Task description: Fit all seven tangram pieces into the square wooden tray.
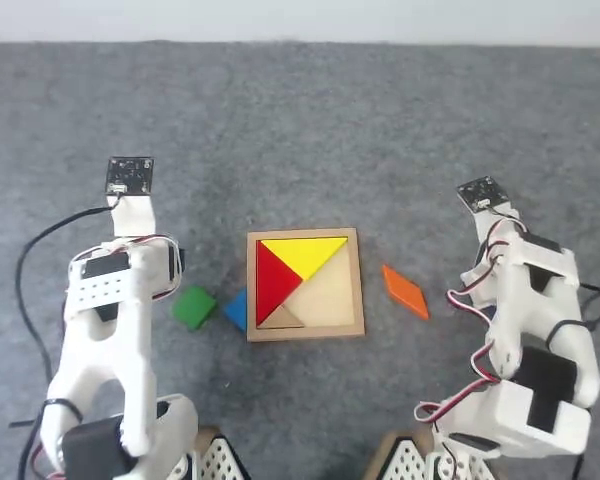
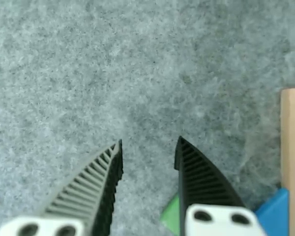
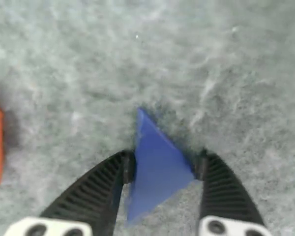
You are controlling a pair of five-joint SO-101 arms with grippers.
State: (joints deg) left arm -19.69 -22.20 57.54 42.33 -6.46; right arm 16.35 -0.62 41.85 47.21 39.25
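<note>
since the right fingers (image 3: 101,189) are closed on the blue triangle (image 3: 157,172), one ribbed pad against each flank, what matters is how that piece sits in the grip: its sharp tip points out past the fingertips, away from the wrist, and its longest edge seems to run the same way, along the fingers rather than across them. whether it rests on the grey surface (image 1: 300,130) or hangs just above it i cannot tell. seen from above, the orange parallelogram (image 1: 405,290) lies next out, between the right arm (image 1: 525,300) and the wooden tray (image 1: 305,333), at 3 o'clock from the tray, its long axis running from 10 to 4 o'clock. the tray lies toward 9 o'clock from the right arm, so the triangle probably has to travel that way, over the parallelogram. in the tray the red triangle (image 1: 272,280) fills the 9 o'clock side, the yellow triangle (image 1: 305,255) the 12 o'clock side, and a small pale triangle (image 1: 280,317) sits at 7 o'clock; the bare floor from 3 to 6 o'clock looks like the gap to aim for. past the tray at 9 o'clock lie a blue piece (image 1: 237,310), against or just beside the rim, then the green square (image 1: 193,307). farthest off, the left fingers (image 2: 96,187) stand spread with nothing between them, the green square just beside one tip.
</note>
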